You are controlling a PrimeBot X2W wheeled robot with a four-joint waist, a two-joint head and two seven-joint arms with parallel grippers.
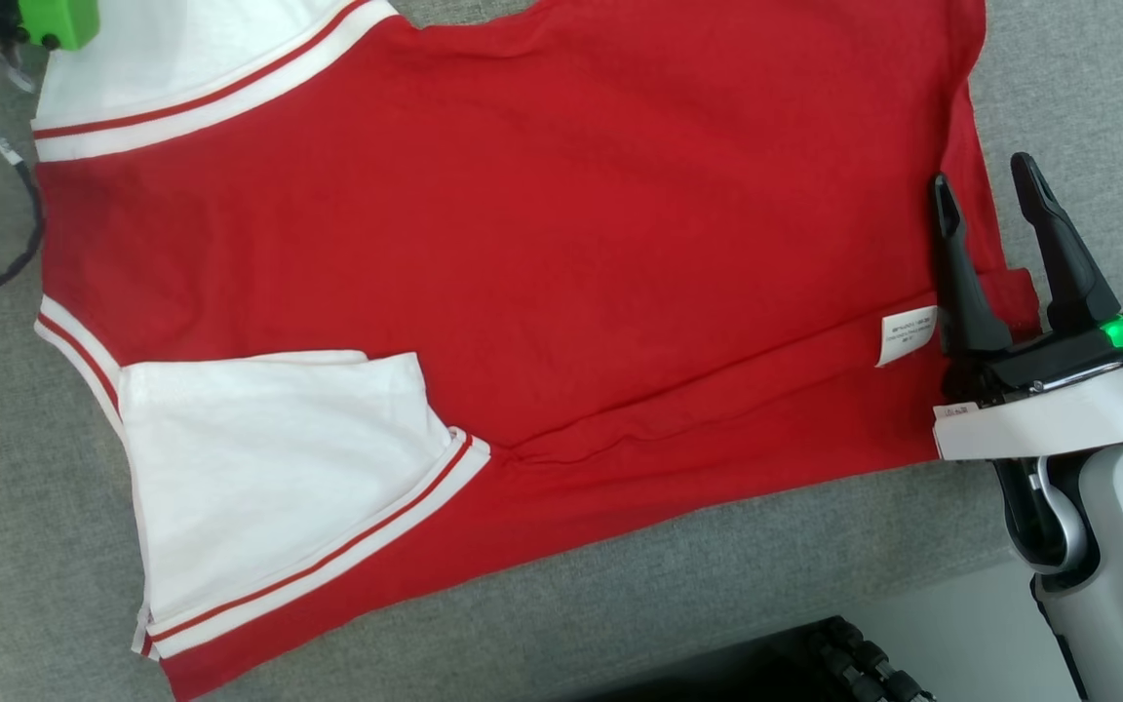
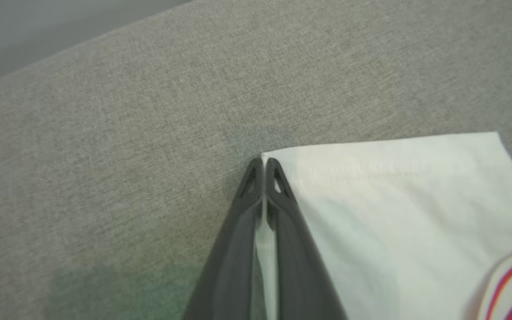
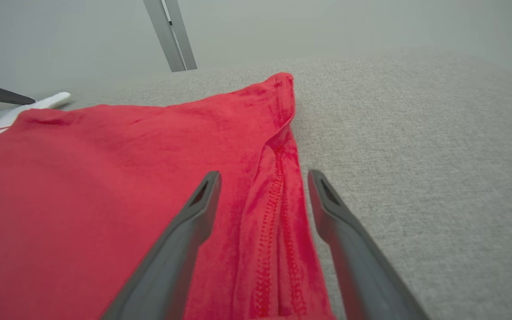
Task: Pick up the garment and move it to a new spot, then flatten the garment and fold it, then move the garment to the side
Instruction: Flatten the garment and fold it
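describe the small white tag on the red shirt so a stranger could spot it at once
A red cotton shirt with white sleeves lies spread on the grey fabric surface. At its right edge in the head view, beside the open right end effector, sits a small white rectangular label. Unlike the big striped-seam sleeves, it is tiny and carries fine print.

Head camera: high, tilted steeply down on the counter (image 1: 25, 507), with the garment (image 1: 522, 244) spanning most of the frame. Left wrist camera: close over the counter, sighting along the left pincer (image 2: 265, 163) to a white sleeve (image 2: 394, 213) corner. Right wrist camera: low, near grazing (far counter edge visible), along the right pincer (image 3: 262, 178) up the red hem (image 3: 278, 213). Head and right wrist views share that hem.
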